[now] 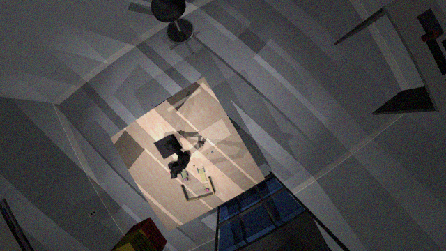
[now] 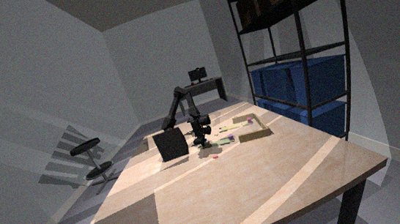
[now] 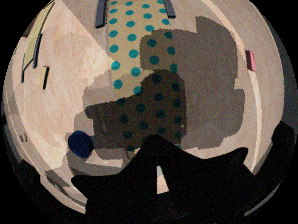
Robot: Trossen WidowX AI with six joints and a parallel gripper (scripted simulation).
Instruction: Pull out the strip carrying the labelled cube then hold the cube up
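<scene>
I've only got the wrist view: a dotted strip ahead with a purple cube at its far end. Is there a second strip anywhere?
Observer: Yes. The exterior view shows another strip lying inside an open-sided tray.
Operator: Anything on it?
Observer: A pink cube sits at its far end.
Operator: What's near the arm?
Observer: A black box stands right by its base.
</scene>
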